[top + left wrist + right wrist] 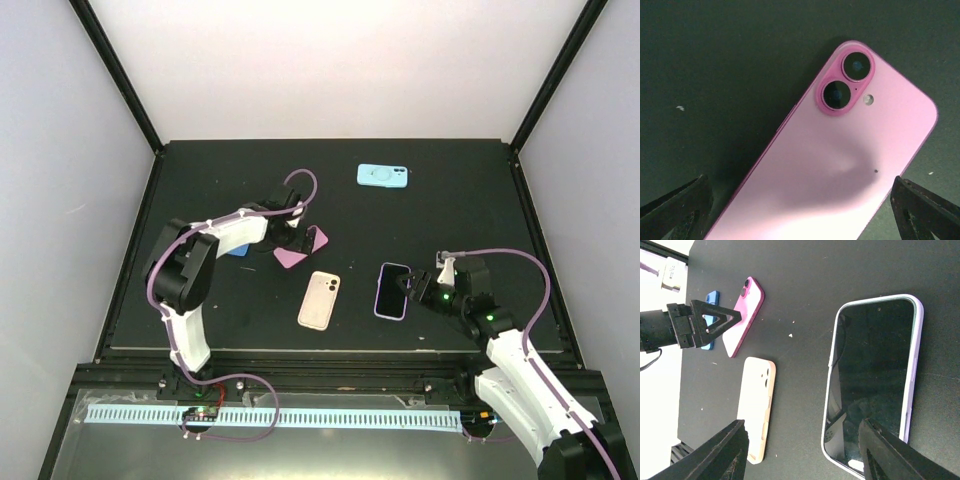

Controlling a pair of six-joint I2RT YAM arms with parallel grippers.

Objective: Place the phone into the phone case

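Left tool (800,178) hangs wide over pink phone (860,150) on table (450,215)
Back-up, it looks rigid and slick (glass, likely); best pinched across its long edges. Right tool (802,425), half-spread, holds nothing.

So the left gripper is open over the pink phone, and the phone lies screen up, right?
Not quite: the pink phone lies screen down, its back and two camera lenses facing up, as the left wrist view shows. The left gripper is open over it.
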